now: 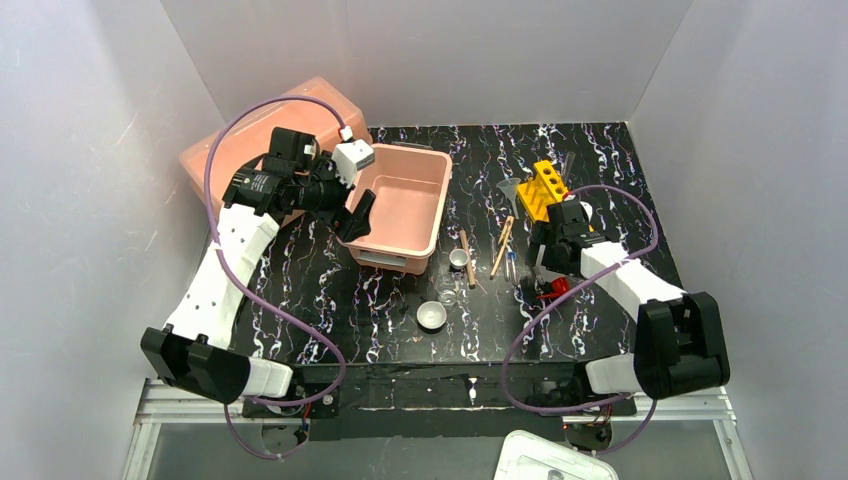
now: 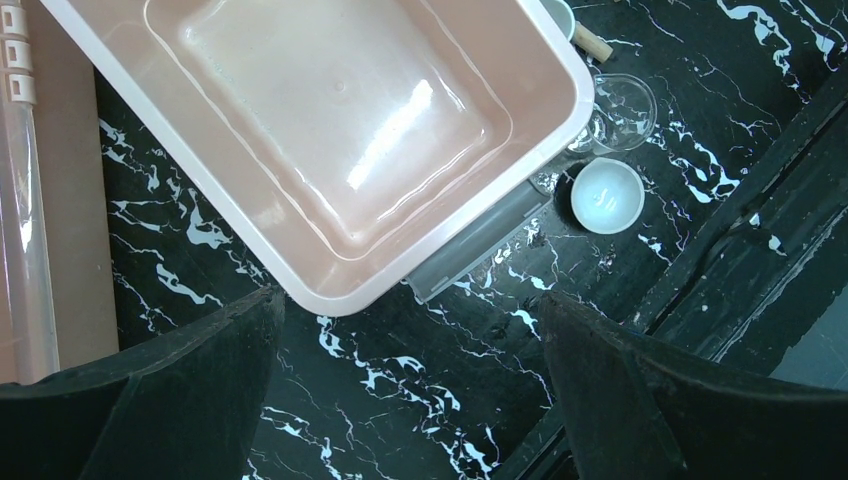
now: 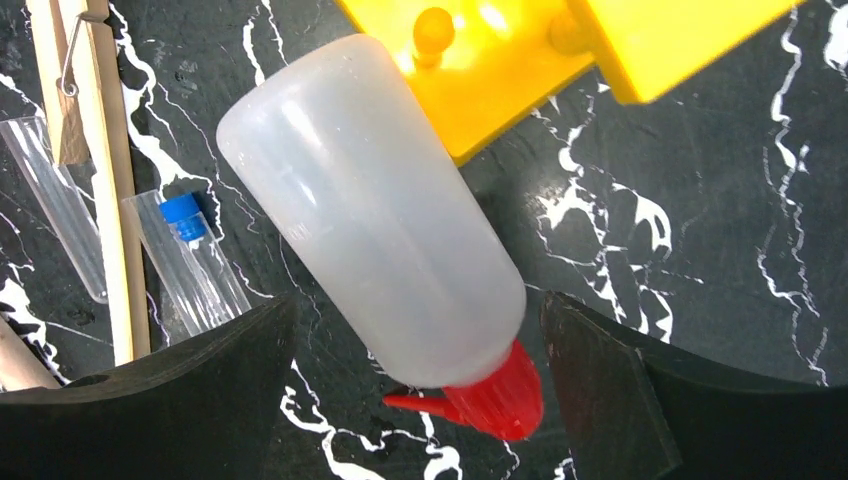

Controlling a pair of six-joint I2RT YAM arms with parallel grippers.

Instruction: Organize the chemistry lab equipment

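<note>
Near edge, 6 o'clock from table centre: your white dish point(image 1: 432, 316) stands upright on the black marbled table point(image 1: 330, 320). A tiny clear beaker point(image 1: 447, 297) is just beside it at its 1 o'clock.

4 o'clock: your right gripper point(image 3: 415, 335) hangs over the white squeeze bottle point(image 3: 370, 220). The bottle lies on its side, red spout point(image 3: 490, 400) pointing back toward the arm bases. The jaws are wide apart and straddle the spout end. A gap shows on both sides, so nothing is gripped.

At the bottle's 9 o'clock: thin tubes point(image 3: 60, 200), one of them blue-capped, lie flat beside the wooden sticks point(image 3: 100, 180).

Mid-table, 10 o'clock: your left gripper point(image 2: 415, 400) hovers over the near rim of the pink tub point(image 2: 330, 300), jaws spread wide, holding nothing.

Far, 1 o'clock: the yellow holed rack point(image 1: 548, 187) is at the bottle's base end; you cannot tell contact.

Far left corner, 10 o'clock: large pink lidded box point(image 1: 240, 150), behind the tub.
</note>
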